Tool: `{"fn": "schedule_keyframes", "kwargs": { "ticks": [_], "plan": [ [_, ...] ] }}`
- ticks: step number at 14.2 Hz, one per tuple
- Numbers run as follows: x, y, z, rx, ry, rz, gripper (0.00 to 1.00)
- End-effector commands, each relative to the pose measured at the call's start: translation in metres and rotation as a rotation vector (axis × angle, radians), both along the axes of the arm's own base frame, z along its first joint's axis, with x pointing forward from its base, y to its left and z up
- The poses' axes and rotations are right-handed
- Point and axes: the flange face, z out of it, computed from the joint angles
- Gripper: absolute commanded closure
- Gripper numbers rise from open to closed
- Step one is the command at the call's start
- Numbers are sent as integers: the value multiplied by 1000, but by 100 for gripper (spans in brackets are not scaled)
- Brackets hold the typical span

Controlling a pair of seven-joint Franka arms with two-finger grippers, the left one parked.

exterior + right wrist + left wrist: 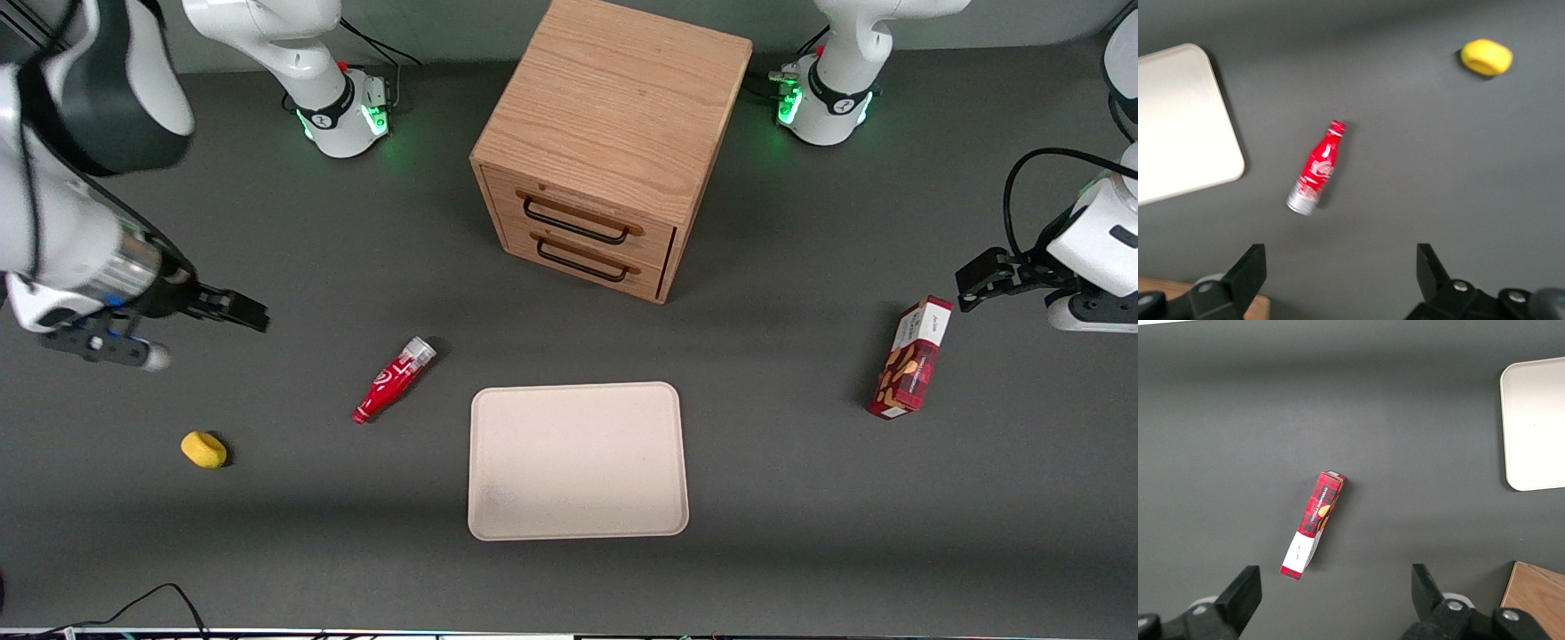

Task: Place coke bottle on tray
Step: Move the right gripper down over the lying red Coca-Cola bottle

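- Claw: open, empty, above the worktop, apart from the bottle.
- Bottle: lying flat on the worktop beside the tray, apparently not touching it.
- Tray: bare.

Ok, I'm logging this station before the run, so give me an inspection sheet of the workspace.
Surface: dark grey table, matte.
Job's things: coke bottle lying on its side beside the tray, apart from it; tray holds nothing.
Clutter: yellow object, snack box, wooden drawer cabinet.
Grippers: end effector open, above the table near the bottle, holding nothing.
Cables: black cable at the table's near edge.
Surroundings: other white robot arms, grey wall.
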Motion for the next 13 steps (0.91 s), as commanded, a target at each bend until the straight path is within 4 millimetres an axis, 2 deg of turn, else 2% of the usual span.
{"fn": "schedule_keyframes", "kwargs": {
  "ticks": [1,5,8,11,13],
  "plan": [
    [10,24,-56,14,14,-119,0],
    [0,43,-152,23,-8,-294,0],
    [-13,60,-212,23,7,-395,0],
    [-26,69,-260,42,-19,-432,0],
    [-24,71,-280,48,-23,-441,0]
  ]
}}
